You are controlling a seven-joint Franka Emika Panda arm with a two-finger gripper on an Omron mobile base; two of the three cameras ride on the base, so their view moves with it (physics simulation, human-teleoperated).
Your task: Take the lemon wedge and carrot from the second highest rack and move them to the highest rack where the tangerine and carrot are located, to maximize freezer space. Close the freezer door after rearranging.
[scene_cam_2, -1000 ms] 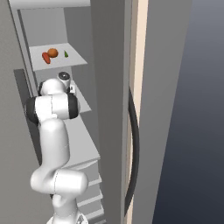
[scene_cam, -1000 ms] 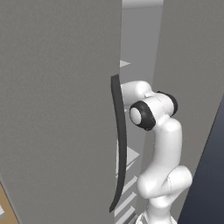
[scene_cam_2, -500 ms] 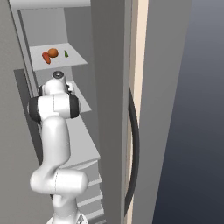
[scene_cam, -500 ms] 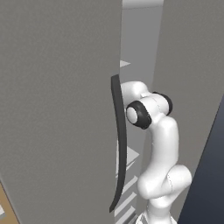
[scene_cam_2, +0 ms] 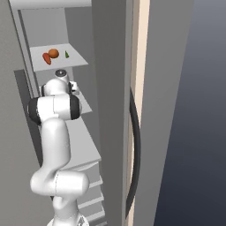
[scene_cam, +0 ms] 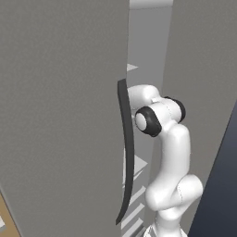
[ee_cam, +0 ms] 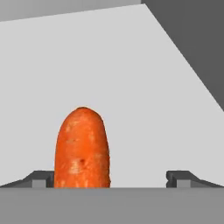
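In the hand view an orange carrot (ee_cam: pixel 82 148) lies on the pale second highest rack (ee_cam: pixel 131 87), between the wide-apart jaws of my open gripper (ee_cam: pixel 111 178) and close to the left fingertip (ee_cam: pixel 39 178). Nothing is held. In the right base view my arm reaches into the freezer (scene_cam_2: pixel 48 26) at that second rack (scene_cam_2: pixel 86 106). On the highest rack (scene_cam_2: pixel 75 59) lie another carrot (scene_cam_2: pixel 46 58), a tangerine (scene_cam_2: pixel 54 53) and a small green wedge (scene_cam_2: pixel 66 54); I cannot tell if it is the lemon wedge. The freezer door (scene_cam: pixel 60 115) stands open at my left.
The open door's dark handle (scene_cam: pixel 126 152) hangs close beside my arm's elbow (scene_cam: pixel 148 121). The neighbouring grey door with its own dark handle (scene_cam_2: pixel 134 150) walls the right side. Drawer fronts (scene_cam_2: pixel 86 185) sit below the racks.
My arm has pushed slightly deeper into the freezer at the second rack. The jaws stay wide apart.
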